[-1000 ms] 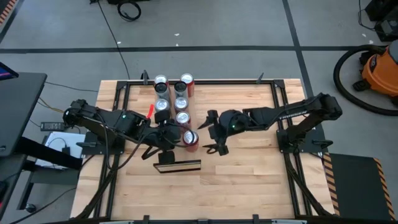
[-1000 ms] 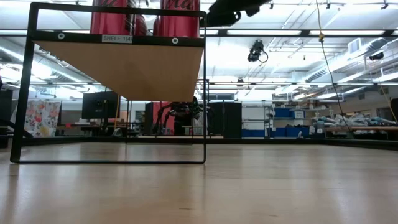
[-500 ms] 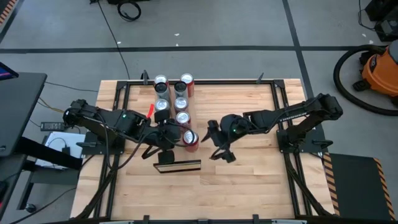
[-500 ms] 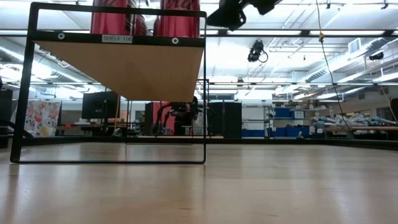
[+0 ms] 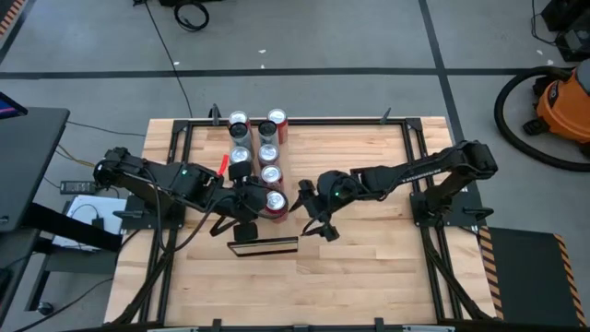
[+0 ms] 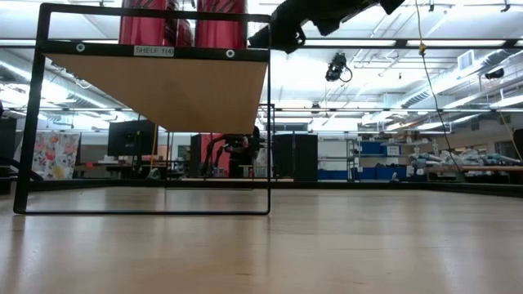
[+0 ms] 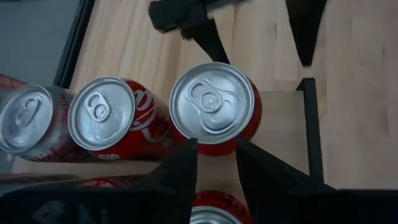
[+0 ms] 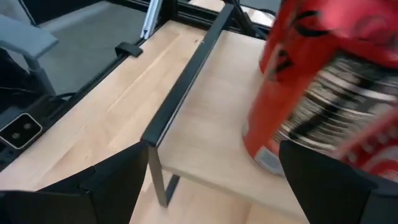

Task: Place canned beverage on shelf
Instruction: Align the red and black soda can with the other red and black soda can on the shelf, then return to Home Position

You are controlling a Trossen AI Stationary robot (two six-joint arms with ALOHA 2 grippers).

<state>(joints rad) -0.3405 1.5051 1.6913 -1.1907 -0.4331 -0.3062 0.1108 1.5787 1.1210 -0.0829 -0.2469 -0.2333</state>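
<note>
From above, the shelf [image 5: 267, 166] runs down the middle of the worktop [image 5: 369, 267], loaded with a line of cans so each new one takes the next free spot at its near end. The newest red can [image 5: 274, 203] stands there, at the front of the row. The left end effector [image 5: 247, 210] sits close against that can's left side, while the right end effector [image 5: 310, 219] hangs just off the shelf's right edge, fingers spread wide and holding nothing, likely so the can stands free.

At table height, the shelf [image 6: 155, 82] rides high on its black frame [image 6: 33, 122], two red cans [image 6: 221, 23] upright on top, and the right arm's end effector [image 6: 274, 34] hovers beside them, clear of the shelf end.

The left wrist camera looks straight down on the can [image 7: 214, 106], the dark fingers [image 7: 180, 171] flanking its near side at a narrow spread; whether they pinch it I cannot tell.

The right wrist camera shows the can [image 8: 311, 93] standing on the shelf's pale board [image 8: 211, 149], beyond its own wide-spread fingers [image 8: 118, 171], untouched.
</note>
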